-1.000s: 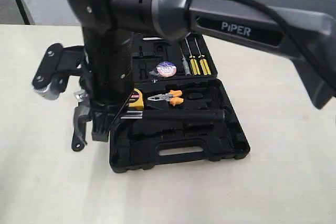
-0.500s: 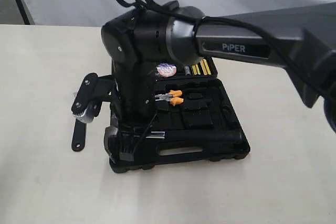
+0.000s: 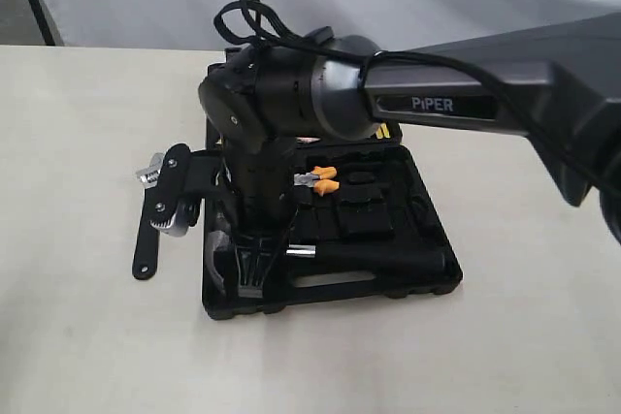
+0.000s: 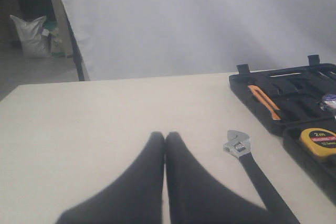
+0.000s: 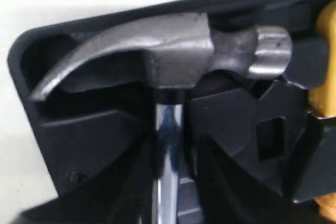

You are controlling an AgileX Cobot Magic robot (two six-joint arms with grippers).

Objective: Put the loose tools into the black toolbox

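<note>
The claw hammer (image 5: 173, 51) is seen bedded in the handle-side recess of the black toolbox (image 3: 427, 225); its steel neck is flanked by the right fingers (image 5: 226, 182), clamped or clear cannot be told; the adjustable wrench (image 4: 252, 166) is found on the tabletop (image 4: 105, 124) beside the case; the left fingers (image 4: 147, 177) are pressed together, empty.

Small pliers with orange handles (image 3: 317, 179) lie near the right gripper (image 3: 250, 276), just past it toward the back of the cream tabletop (image 3: 78, 336). A yellow tape measure (image 4: 318, 142) sits ahead of the left gripper (image 4: 165, 145), off to one side and apart from it. Farther ahead hangs a white backdrop (image 4: 199, 19). A pale filled sack (image 4: 30, 36) sits in a dim corner beyond the table edge.
</note>
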